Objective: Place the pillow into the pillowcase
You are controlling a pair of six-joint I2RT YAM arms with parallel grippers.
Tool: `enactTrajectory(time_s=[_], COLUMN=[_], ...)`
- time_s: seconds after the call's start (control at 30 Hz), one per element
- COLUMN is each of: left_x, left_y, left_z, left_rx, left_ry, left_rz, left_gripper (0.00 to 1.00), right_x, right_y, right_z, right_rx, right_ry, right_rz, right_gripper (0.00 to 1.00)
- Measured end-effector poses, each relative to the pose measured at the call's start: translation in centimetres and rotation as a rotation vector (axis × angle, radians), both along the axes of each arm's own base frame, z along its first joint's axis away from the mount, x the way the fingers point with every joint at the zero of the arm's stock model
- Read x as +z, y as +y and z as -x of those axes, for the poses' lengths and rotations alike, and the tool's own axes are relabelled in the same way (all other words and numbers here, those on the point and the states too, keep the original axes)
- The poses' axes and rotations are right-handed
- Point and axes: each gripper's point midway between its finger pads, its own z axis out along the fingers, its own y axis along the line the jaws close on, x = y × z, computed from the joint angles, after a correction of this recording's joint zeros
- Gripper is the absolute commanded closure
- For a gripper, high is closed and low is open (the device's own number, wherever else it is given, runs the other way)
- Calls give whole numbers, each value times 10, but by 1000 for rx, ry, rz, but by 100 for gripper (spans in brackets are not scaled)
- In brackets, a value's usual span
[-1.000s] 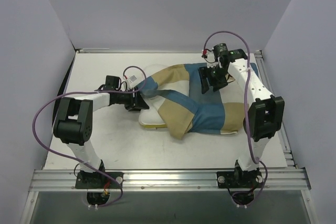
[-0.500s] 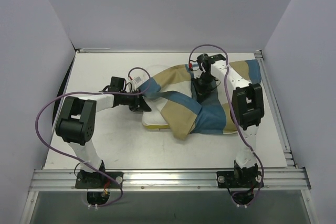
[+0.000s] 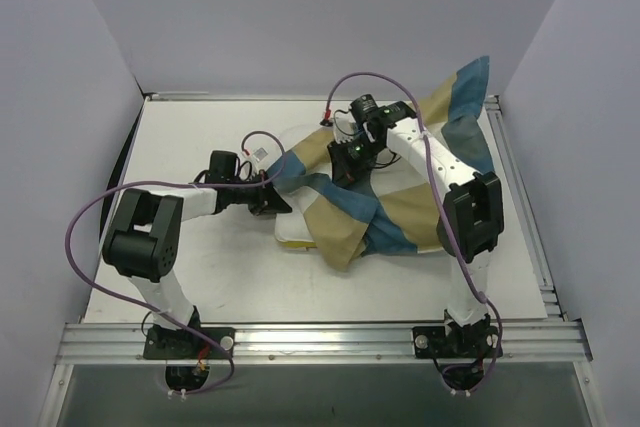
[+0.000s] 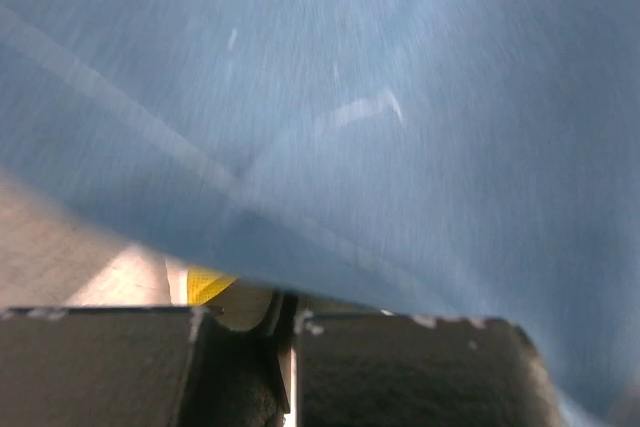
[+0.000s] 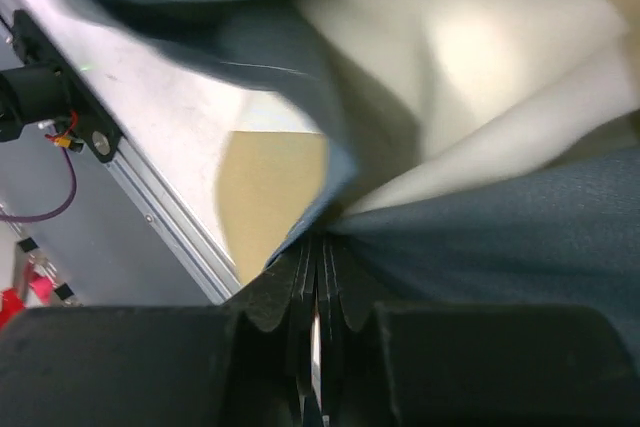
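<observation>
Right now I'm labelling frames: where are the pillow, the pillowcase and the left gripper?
pillow (image 3: pixel 292 228): top view, bare cream near-left corner.
pillowcase (image 3: pixel 400 212): top view, tan block at its near edge.
left gripper (image 3: pixel 272 197): top view, between its shut fingers.

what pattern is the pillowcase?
The pillowcase has broad check blocks in blue, tan and white. It shows best in the top external view.
</observation>
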Motion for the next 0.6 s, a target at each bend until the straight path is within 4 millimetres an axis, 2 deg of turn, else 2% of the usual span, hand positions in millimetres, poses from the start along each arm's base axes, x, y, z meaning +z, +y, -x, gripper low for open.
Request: enactTrajectory(time_s=[0.1, 0.17, 0.2, 0.23, 0.27, 0.3, 0.4, 0.53, 0.6], left_x=[6, 10, 12, 13, 13, 14, 16, 21, 26], left_y=[2, 5, 7, 8, 11, 14, 29, 57, 66], left_z=[3, 10, 15, 19, 23, 27, 31, 15, 0], left_rx=[-17, -40, -59, -73, -90, -105, -98, -34, -17], left_ry=[-34, -56, -69, -75, -86, -91, -77, -84, -115], left_rz=[-14, -30, -42, -52, -64, -71, -80, -98, -120], left_gripper=[100, 100, 94, 80, 62, 57, 49, 47, 41], right_x=[-21, -32, -35, -36, -36, -33, -13, 32, 45], right_y=[-29, -52, -63, -71, -76, -80, -87, -101, -108], right_z=[-6, -6, -6, -5, -5, -5, -22, -82, -108], right_rx=[-69, -100, -108, -114, -108, -107, -134, -252, -317], right_ry=[67, 109, 122, 132, 135, 137, 85, -129, -208], right_rz=[33, 76, 99, 111, 114, 117, 101, 81, 89], right_gripper=[100, 68, 43, 37, 33, 32, 34, 35, 35])
